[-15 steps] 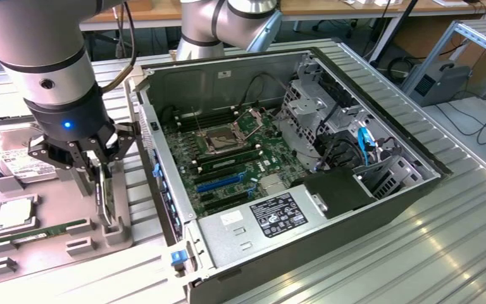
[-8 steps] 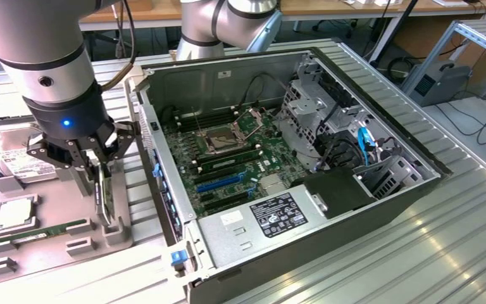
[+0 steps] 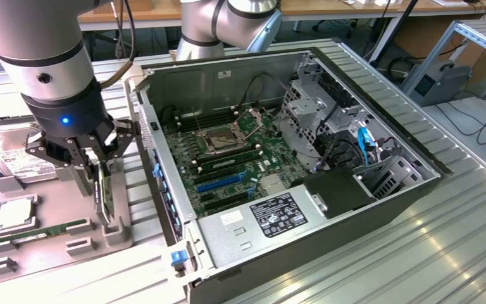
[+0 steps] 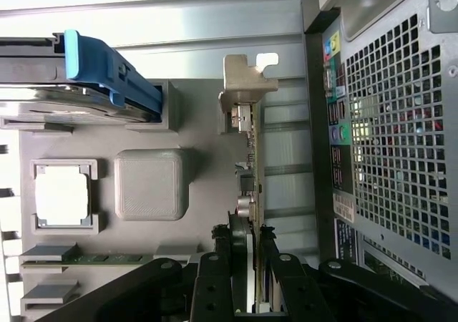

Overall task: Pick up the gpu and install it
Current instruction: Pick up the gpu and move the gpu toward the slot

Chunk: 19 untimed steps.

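Observation:
The gpu [image 3: 105,193] stands on its edge in a slot of the grey parts tray [image 3: 57,247], at the exterior view's left, beside the open computer case [image 3: 311,158]. My gripper [image 3: 91,166] comes down on it from above. In the wrist view the gpu [image 4: 252,172] runs away from me as a thin green board with a silvery bracket at its far end. My gripper [image 4: 247,286] is shut on the near end, one black finger on each face. Inside the case, the motherboard [image 3: 235,158] lies bare with blue expansion slots [image 3: 222,183].
The tray also holds a hard drive [image 3: 11,161] with a blue rail [image 4: 107,68], a square processor [image 3: 13,214] and a green RAM stick [image 3: 36,233]. The case's perforated rear wall [image 4: 386,122] stands close beside the gpu. A second arm's base [image 3: 226,25] rises behind the case.

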Available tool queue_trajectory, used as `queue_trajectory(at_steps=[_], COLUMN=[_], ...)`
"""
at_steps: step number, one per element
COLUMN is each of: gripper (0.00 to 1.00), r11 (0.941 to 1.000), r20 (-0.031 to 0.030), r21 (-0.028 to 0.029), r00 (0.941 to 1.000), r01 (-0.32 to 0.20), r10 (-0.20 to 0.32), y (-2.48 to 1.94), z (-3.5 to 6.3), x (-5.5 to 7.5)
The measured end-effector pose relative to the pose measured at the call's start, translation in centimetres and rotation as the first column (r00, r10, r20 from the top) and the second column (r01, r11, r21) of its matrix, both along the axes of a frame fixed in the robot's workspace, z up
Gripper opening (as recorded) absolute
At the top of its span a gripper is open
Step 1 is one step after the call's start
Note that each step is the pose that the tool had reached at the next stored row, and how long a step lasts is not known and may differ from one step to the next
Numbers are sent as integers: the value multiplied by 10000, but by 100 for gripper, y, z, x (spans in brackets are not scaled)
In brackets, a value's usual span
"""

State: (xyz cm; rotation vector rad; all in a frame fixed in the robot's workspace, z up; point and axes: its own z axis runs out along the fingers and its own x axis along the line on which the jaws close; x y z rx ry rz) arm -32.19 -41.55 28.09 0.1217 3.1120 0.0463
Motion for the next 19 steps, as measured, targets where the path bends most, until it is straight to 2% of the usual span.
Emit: queue_trajectory(at_steps=[19], gripper=[27], r11=[10000], r20=[0], r21=[-8], r00=[10000], r01=[0], r10=[0], y=[0], z=[83], x=[0])
